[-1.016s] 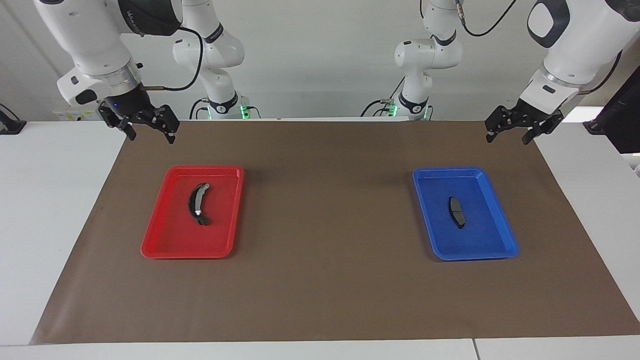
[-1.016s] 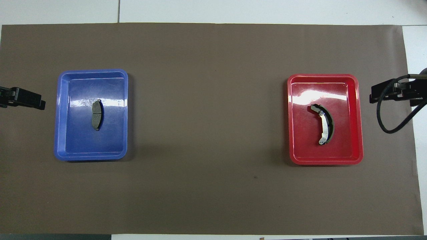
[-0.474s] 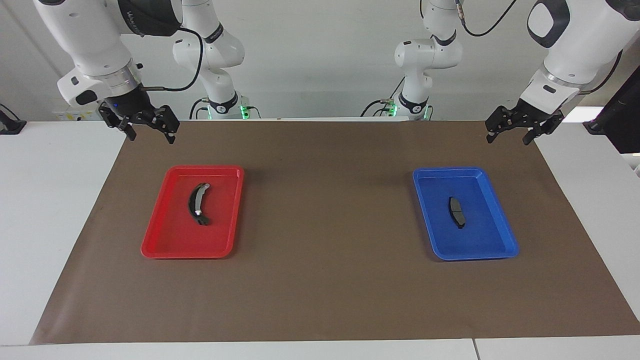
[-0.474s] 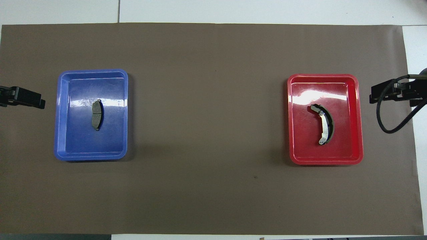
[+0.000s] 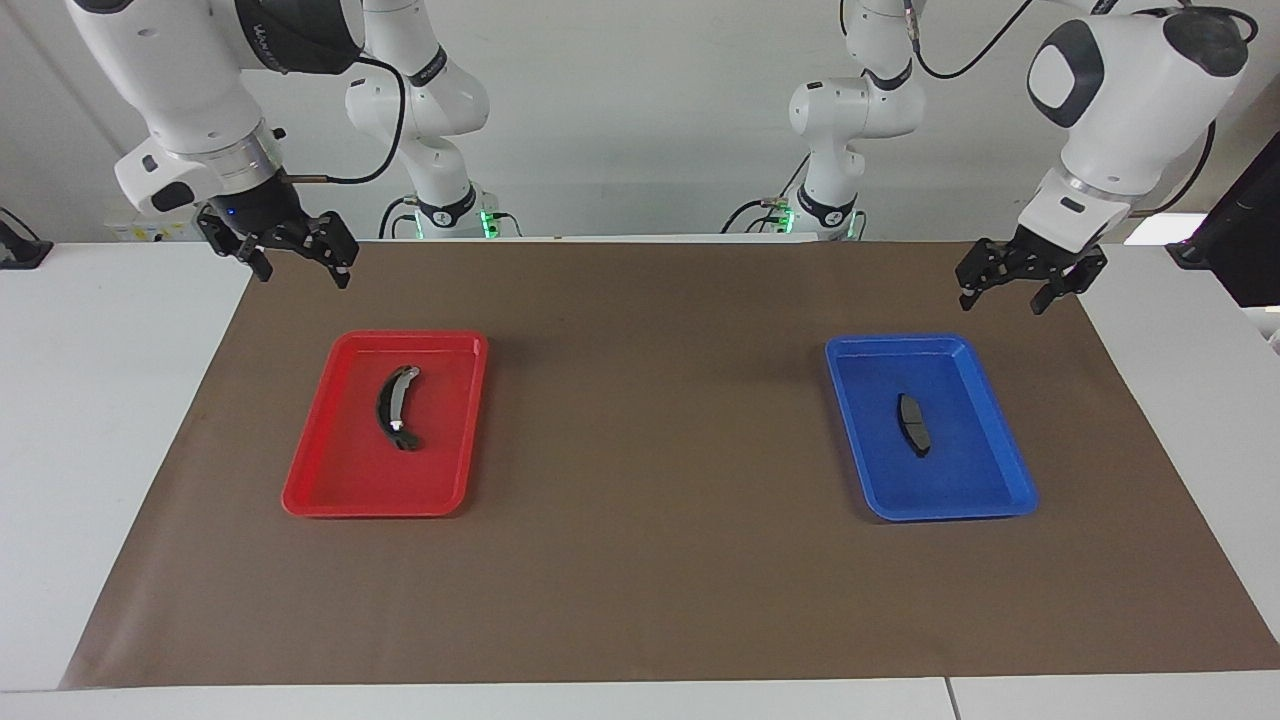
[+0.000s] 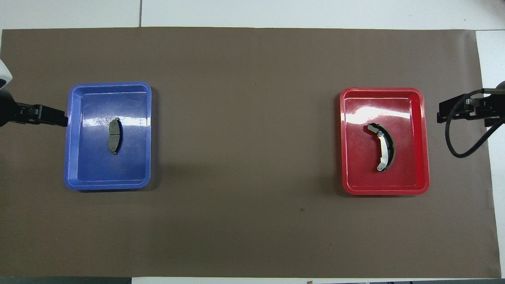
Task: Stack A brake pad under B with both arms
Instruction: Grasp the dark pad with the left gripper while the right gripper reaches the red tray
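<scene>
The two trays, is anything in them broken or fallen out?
Nothing stands out. The short brake pad lies flat in the blue tray, and the long curved piece lies inside the red tray. Nothing spilled.

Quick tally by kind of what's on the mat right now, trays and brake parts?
Trays: 2, blue tray and red tray
Brake parts: 2, A brake pad in the blue tray, B in the red tray
Total: 4

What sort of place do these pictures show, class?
Probably a robotics lab bench: a brown mat covers a white table, two tabletop arms stand over it, and a red tray and blue tray each hold one brake part.
</scene>
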